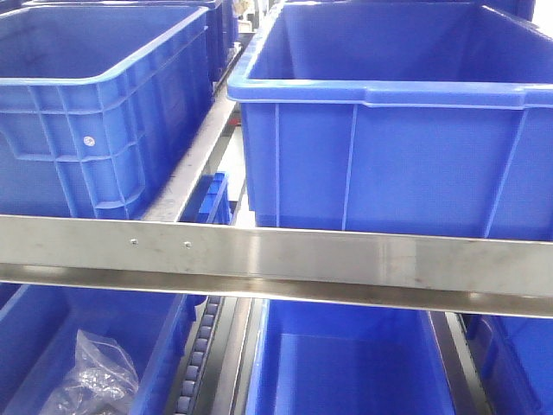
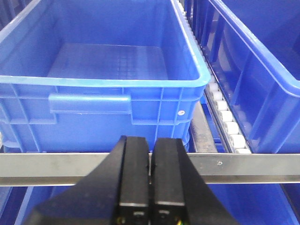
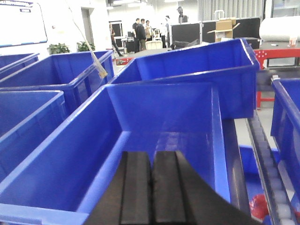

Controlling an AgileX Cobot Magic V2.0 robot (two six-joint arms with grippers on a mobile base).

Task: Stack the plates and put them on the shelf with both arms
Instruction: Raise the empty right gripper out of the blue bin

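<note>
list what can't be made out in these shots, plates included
- Plates: in no view; whether bin walls hide them cannot be told.
- Clear bag, front view: contents too blurred, cut by the bottom edge.
- Red object, right wrist view: cut by the edge, partly hidden behind the rail and roller track.
- People, right wrist view: too small.
- Lower bins, left wrist view: hidden behind the left hand and steel rail.

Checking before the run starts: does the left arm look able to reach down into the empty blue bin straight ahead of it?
Probably yes. The left gripper, shut and empty, sits just short of the steel rail, and the blue bin beyond is open-topped with nothing inside.
</note>
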